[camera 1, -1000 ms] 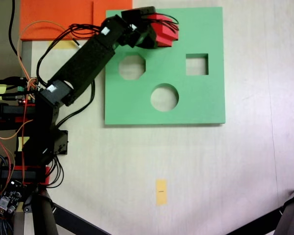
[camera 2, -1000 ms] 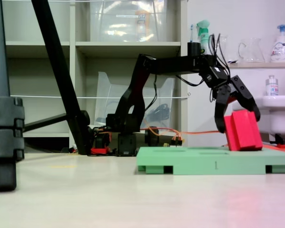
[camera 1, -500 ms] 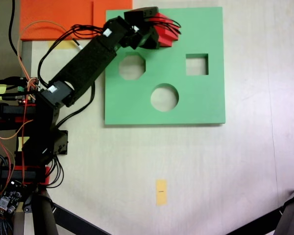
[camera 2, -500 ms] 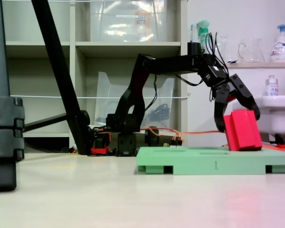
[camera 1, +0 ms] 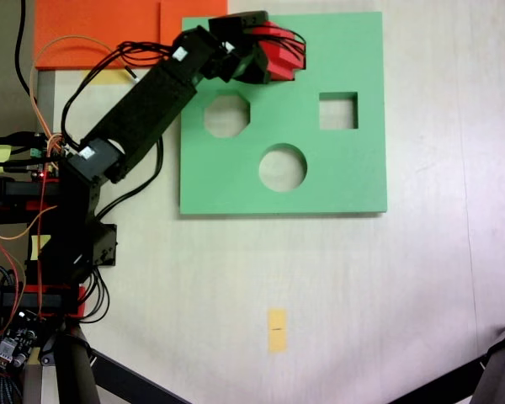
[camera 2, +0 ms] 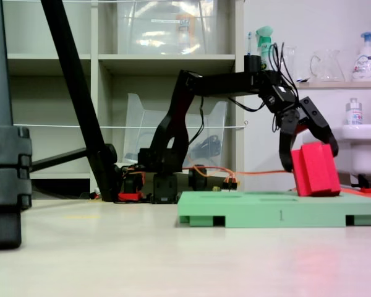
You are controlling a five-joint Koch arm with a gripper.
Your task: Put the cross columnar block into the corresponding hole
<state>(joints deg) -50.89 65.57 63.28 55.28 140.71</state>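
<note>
From above, in a fixed view, the black arm (camera 1: 143,105) reaches from the left edge up toward the top centre of the frame, where the gripper (camera 1: 265,57) sits over the upper left part of the green foam board (camera 1: 345,181). The cross columnar block (camera 1: 282,57) shows bright red right at the gripper, partly covered by it. Three cutouts in the board lie open with nothing in them: an octagonal one (camera 1: 226,115), a square one (camera 1: 338,111) and a round one (camera 1: 283,167). The plus-shaped hole is hidden under gripper and block, so whether the block is in it cannot be told here. An orange sheet (camera 1: 101,32) fills the top left corner, and a small yellow tag (camera 1: 276,329) lies on the table low in the centre.

From the side, in a fixed view, the gripper (camera 2: 309,159) is part shut, its two jaws gripping the block's (camera 2: 315,169) upper part between them. The block stands slightly tilted on the board's (camera 2: 260,216) right end, rising well above its top face. Shelves (camera 2: 167,62) hold a clear bin behind the arm.
</note>
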